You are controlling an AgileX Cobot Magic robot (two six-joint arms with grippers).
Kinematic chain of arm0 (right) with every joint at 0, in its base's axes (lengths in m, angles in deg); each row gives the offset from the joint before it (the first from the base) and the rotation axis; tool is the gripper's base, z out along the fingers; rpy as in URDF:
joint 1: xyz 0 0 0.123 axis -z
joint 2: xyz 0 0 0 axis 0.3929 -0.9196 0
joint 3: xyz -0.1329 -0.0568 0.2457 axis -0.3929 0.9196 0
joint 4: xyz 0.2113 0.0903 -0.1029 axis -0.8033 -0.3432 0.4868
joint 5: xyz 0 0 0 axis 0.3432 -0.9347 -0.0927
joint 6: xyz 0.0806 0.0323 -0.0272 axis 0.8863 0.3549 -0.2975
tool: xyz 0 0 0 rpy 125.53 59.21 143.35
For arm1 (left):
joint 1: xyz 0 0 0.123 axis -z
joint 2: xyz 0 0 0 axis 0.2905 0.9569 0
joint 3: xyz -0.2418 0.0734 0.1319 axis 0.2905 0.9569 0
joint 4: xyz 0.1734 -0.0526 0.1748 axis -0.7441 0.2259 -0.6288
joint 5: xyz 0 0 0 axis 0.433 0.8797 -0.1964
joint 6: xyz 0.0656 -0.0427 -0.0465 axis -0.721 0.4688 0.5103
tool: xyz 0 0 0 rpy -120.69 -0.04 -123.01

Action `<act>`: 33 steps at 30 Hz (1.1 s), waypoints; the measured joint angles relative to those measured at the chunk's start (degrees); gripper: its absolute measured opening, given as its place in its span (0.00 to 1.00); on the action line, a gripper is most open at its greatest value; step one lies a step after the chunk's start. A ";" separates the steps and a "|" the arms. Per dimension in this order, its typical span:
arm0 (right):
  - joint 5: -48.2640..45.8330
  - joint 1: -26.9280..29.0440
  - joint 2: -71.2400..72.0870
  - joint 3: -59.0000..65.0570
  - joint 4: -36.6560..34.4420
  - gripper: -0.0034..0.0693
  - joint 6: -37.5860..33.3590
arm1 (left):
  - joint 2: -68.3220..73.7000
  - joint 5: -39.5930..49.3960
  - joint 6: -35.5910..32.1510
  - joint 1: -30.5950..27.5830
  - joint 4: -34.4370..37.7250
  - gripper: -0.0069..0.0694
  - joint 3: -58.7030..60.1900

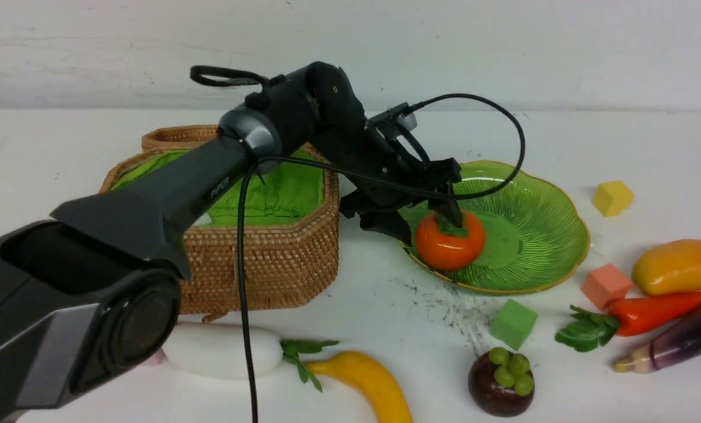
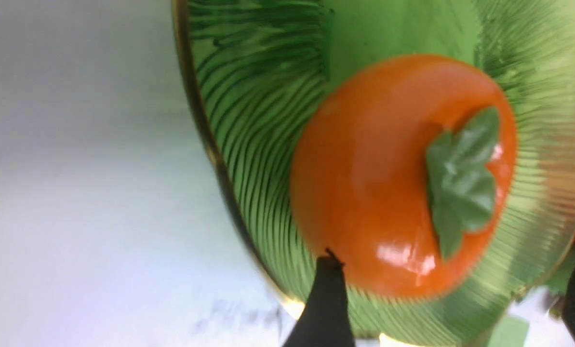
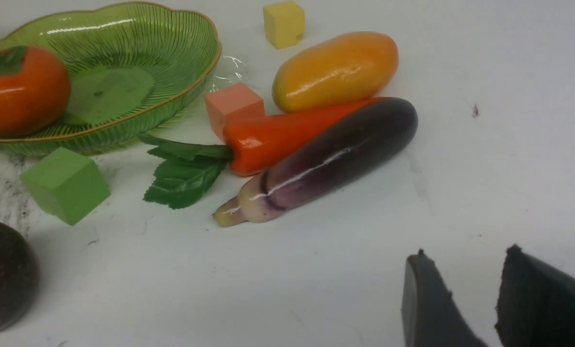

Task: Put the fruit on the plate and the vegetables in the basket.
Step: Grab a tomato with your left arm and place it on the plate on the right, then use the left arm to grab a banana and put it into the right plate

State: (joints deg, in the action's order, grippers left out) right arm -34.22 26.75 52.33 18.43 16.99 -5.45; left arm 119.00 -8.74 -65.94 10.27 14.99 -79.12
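Observation:
The round orange fruit rests on the left part of the green plate. My left gripper straddles it, open; one fingertip is at its side, the other well clear. The mango, pepper and aubergine lie right of the plate. The purple fruit, yellow curved piece and radish lie along the front. The basket stands left of the plate. My right gripper hovers open over bare table near the aubergine.
A yellow cube, a pink cube and a green cube sit around the plate. The basket's lid lies open behind it. My left arm and its cable cross in front of the basket.

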 joint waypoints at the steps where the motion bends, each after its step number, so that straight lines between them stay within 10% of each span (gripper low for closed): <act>1: 0.00 0.00 0.00 0.00 0.00 0.38 0.00 | -1.19 1.81 1.15 0.05 -2.51 0.87 0.00; 16: 0.00 0.00 0.00 0.00 0.00 0.38 0.00 | -22.31 8.80 4.38 -0.01 -11.15 0.87 4.50; 33: 0.00 0.00 0.00 0.00 0.00 0.38 0.00 | -51.31 4.08 6.54 9.86 -10.86 0.87 60.25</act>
State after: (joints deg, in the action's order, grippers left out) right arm -34.22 26.75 52.33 18.43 16.99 -5.45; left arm 67.69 -4.66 -59.40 20.12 4.13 -18.87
